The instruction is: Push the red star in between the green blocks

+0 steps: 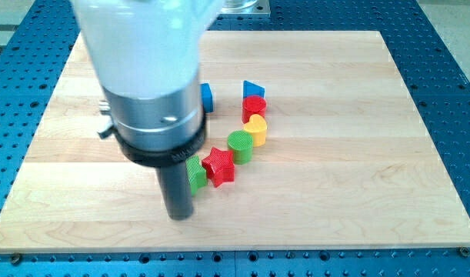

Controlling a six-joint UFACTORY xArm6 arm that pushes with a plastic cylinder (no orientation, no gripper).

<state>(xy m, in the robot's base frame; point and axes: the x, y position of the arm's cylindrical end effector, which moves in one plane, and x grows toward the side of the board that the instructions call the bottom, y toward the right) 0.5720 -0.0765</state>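
Blurred white housing, silver band, black collar, then my dark rod tip (178, 215).

The table (358, 185) is a pale wooden board of glued strips, its grain running left to right — lit evenly, with only soft shadows. Around it on every side lies a blue metal base (450, 92) dotted with rows of small holes. At the far edge sits a bit of grey metal fitting (246, 8), cropped.
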